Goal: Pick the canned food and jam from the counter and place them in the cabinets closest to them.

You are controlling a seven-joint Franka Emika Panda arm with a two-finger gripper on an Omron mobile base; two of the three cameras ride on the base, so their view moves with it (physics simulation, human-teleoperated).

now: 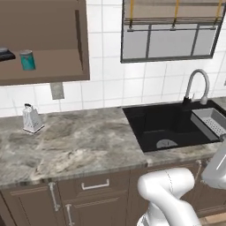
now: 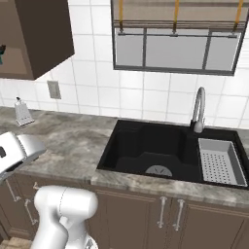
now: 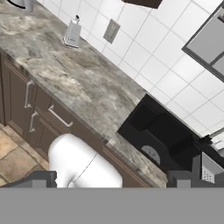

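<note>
The can (image 1: 28, 60) already stands on the cupboard (image 1: 53, 66) shelf, upper left of the left base view, above the worktop (image 1: 75, 141). No jam jar visible; whether the jaws are open is unclear.

Glossy white rounded arm (image 1: 170, 194), smooth casing.

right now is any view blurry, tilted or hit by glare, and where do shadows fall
Left base view: soft but readable, no glare, the cabinet interior evenly lit around the canned food, faint shade beside the grater. Right base view: level, flat light, the sink basin very dark. Hand view: rolled, so the counter runs diagonally; no glare, no blur.
</note>
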